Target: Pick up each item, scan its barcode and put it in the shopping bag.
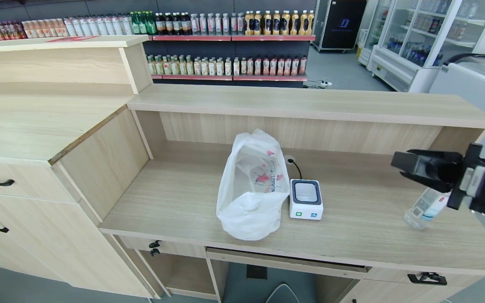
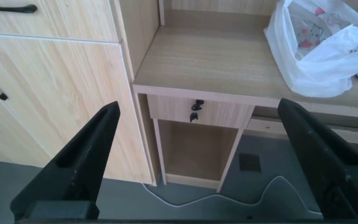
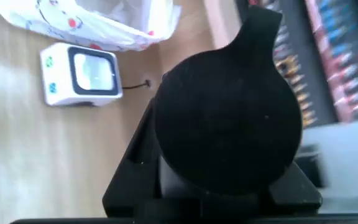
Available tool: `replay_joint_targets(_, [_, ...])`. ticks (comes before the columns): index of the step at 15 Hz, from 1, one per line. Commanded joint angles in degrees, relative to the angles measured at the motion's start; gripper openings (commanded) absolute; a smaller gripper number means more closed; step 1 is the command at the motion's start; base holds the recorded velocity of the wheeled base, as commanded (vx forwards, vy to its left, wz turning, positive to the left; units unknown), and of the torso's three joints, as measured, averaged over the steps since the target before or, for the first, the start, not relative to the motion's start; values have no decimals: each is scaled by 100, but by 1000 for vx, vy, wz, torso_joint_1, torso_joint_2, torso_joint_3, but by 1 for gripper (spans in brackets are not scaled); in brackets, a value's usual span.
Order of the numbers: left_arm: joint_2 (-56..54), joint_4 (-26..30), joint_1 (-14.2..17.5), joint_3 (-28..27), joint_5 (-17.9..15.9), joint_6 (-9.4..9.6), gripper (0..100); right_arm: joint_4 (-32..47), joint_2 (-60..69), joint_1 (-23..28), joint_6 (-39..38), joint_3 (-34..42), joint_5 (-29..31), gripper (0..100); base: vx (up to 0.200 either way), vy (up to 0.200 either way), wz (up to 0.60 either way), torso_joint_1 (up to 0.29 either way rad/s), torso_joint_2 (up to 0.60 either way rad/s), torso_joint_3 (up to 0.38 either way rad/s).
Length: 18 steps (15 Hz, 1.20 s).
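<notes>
The bottle (image 1: 425,208) lay near the surface's (image 1: 364,235) right edge, by the right tool (image 1: 399,168), whose grip was unclear; the left tool (image 2: 199,107) gaped wide.

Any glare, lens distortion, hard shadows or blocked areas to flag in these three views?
Head view: wide-angle bend, the counter edges bow near the borders; light even, shadows faint. Right wrist view: a black round shape near the lens blocks the middle; the scanner window reflects pale light. Left wrist view: even light, no glare on the shopping bag.

Bottle (image 1: 424,209): top hidden behind right tool (image 1: 404,165). Shopping bag (image 3: 92,18): cut off by right wrist view's edge, blurred.
</notes>
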<state>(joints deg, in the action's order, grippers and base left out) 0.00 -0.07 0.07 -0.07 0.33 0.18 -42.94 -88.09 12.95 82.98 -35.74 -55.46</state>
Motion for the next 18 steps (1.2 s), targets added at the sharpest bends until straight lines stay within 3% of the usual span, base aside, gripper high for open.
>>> replay_joint_targets(1, [0, -1, 1, 7, 2, -1, 100, -39, 1022, 33, 1291, 454, -800, 0, 0, 0, 0, 0, 0, 0])
replay_joint_targets(4, [0, -1, 1, -1, 2, -1, 100, -75, 1743, -1101, 2767, 621, -747, 0, 0, 0, 0, 0, 0, 0])
replay_joint_targets(7, [0, 7, 1, -1, 2, -1, 100, -171, 2279, -2718, 3980, 533, -370, 0, 0, 0, 0, 0, 0, 0])
replay_joint_targets(8, [0, 7, 1, -1, 2, -1, 100, -171, 2279, -2718, 3980, 533, -370, 0, 0, 0, 0, 0, 0, 0])
replay_joint_targets(9, [0, -1, 1, 7, 2, -1, 100, -602, 2217, -3729, 4499, 507, 175, 0, 0, 0, 0, 0, 0, 0])
replay_joint_targets(13, [0, 7, 1, -1, 2, -1, 100, -1718, 1795, -4977, 4595, 551, 1063, 0, 0, 0, 0, 0, 0, 0])
replay_joint_targets(16, [0, -1, 1, -1, 2, -1, 100, -1806, 1707, -5856, 4973, 648, 1538, 0, 0, 0, 0, 0, 0, 0])
replay_joint_targets(18, [0, -1, 1, -1, 2, -1, 100, -1797, 1646, -6076, 5158, 797, 1661, 0, 0, 0, 0, 0, 0, 0])
